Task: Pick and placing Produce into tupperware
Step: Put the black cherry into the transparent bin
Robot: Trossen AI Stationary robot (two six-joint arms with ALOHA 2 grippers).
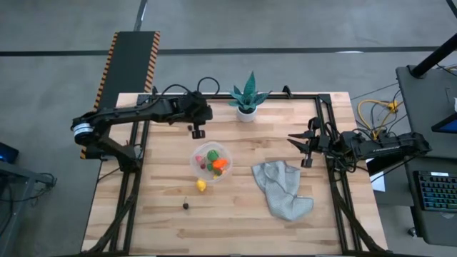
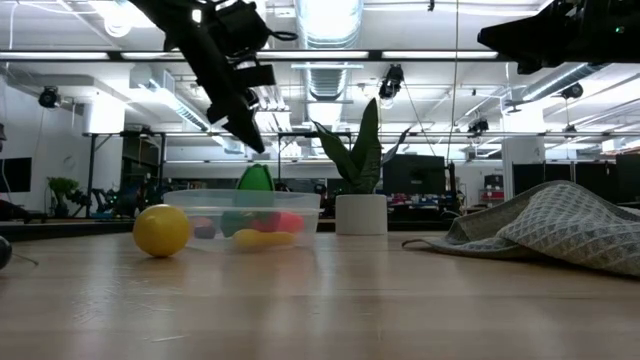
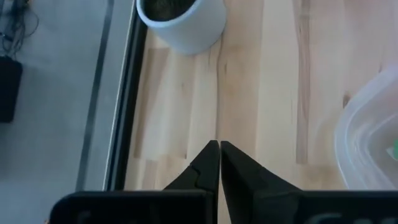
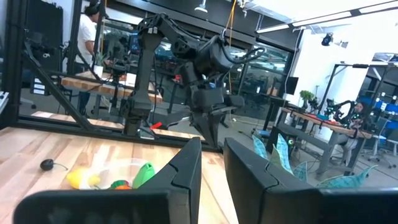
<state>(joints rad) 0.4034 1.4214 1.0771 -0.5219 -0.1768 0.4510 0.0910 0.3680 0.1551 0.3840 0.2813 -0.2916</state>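
The main risk, as I judge it, concerns the 2 pieces of produce lying loose on the table (image 1: 235, 214): a yellow piece (image 1: 201, 185) just outside the tupperware (image 1: 197, 158) on its front side, and a small dark piece (image 1: 186, 205) a little nearer the table's front edge. Both look round and small, so an off-centre pinch could squirt one away across the bare wood, perhaps toward the front edge. The yellow piece sits so close to the container's rim that a descending finger could knock or tip the light plastic wall and spill the green, orange and red pieces already inside. The grey cloth (image 1: 282, 188), toward the right edge, is well apart and unlikely to interfere, as is the potted plant (image 1: 247, 100) at the back edge.

The left claw (image 1: 195, 131) hangs above the table between the tupperware and the back edge; its fingers are pressed together with only a hairline gap, and nothing is between them. The right claw (image 1: 308, 148) waits over the right edge, its fingers a modest gap apart, also empty and touching nothing.
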